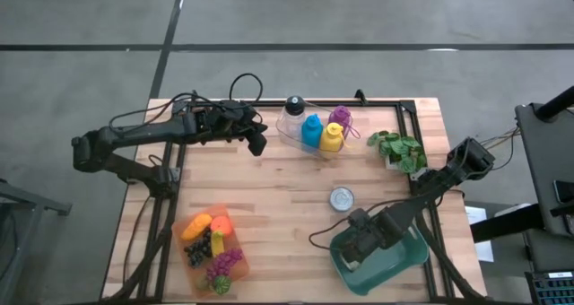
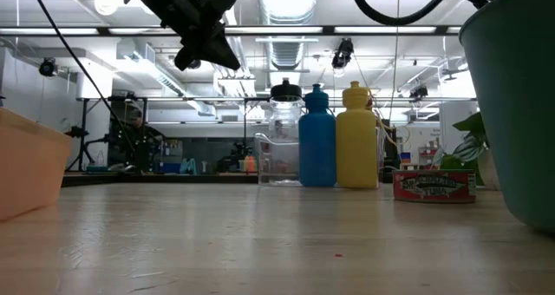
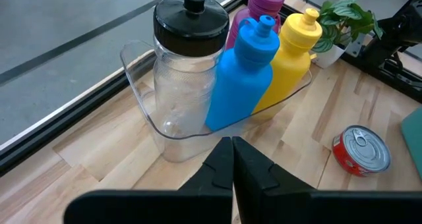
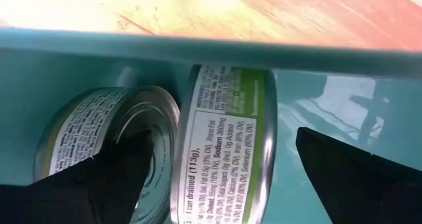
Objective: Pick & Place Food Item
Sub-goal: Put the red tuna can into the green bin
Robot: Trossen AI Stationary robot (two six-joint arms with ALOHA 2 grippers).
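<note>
1. Teal bin (image 1: 408,258) sits at the table's (image 1: 287,188) near right corner, the right gripper (image 1: 359,242) lowered into it; a red can (image 1: 341,198) stands just beside.
2. Low view: left gripper (image 2: 206,48) hangs up to the left of the bottles (image 2: 334,139).
3. Left wrist view: its fingers (image 3: 217,171) are pressed together, holding nothing.
4. Right wrist view: fingers (image 4: 105,178) spread wide around a green-labelled can (image 4: 227,145), a second can (image 4: 112,141) touching it.

pale wood table (image 1: 278,206), shiny metal cans (image 4: 224,145), seemingly plastic bin (image 1: 404,256).

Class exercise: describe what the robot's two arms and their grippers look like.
Both arms are dark, slim and jointed, with black cables looping along them. The left gripper ends in two black, wedge-shaped fingers. The right gripper has the same dark fingers, broad and tapering. No markings are visible.
</note>
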